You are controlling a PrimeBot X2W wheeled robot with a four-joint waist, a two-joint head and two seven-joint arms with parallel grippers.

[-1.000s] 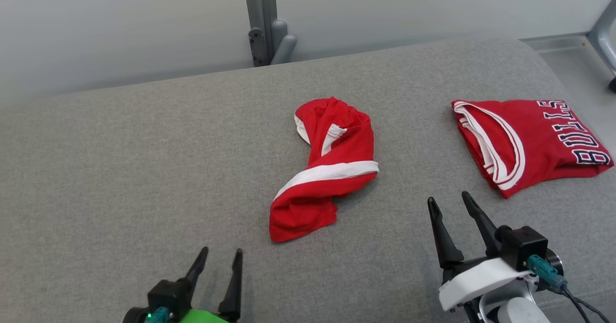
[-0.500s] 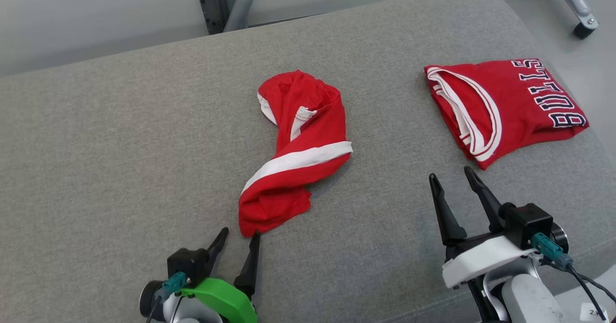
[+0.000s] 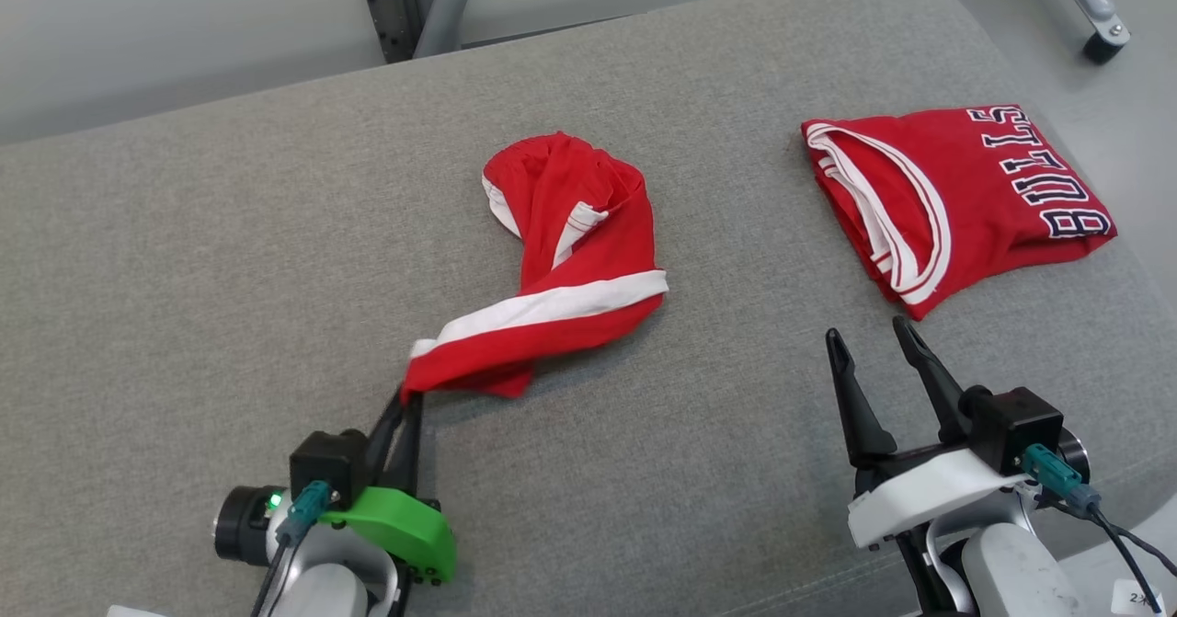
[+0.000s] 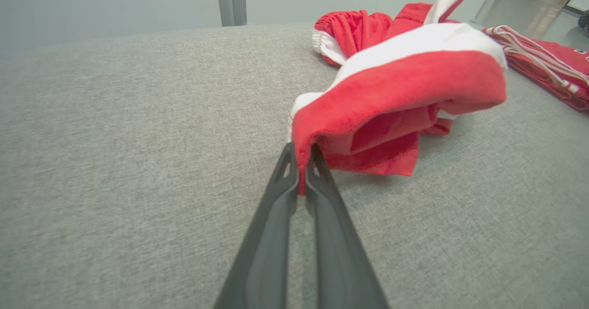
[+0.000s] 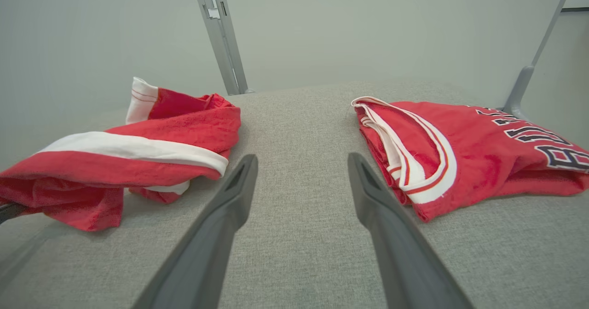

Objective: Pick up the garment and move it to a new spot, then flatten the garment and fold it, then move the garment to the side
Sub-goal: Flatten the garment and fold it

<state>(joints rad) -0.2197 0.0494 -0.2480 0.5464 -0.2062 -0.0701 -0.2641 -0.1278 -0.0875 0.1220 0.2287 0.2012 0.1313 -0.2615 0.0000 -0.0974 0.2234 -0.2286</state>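
Garment (image 3: 575,258): soft, light, limp; frame centre;
Left gripper (image 3: 407,398): pinched on its near corner;
Right gripper (image 3: 866,332): spread wide, empty

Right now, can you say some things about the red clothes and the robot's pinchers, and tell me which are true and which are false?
1. The left gripper is shut on a corner of the crumpled red garment. True.
2. The right gripper holds the folded jersey. False: it is open and empty, short of the jersey.
3. The folded jersey says BULLS. True.
4. The crumpled red garment lies on top of the folded jersey. False: they lie apart.
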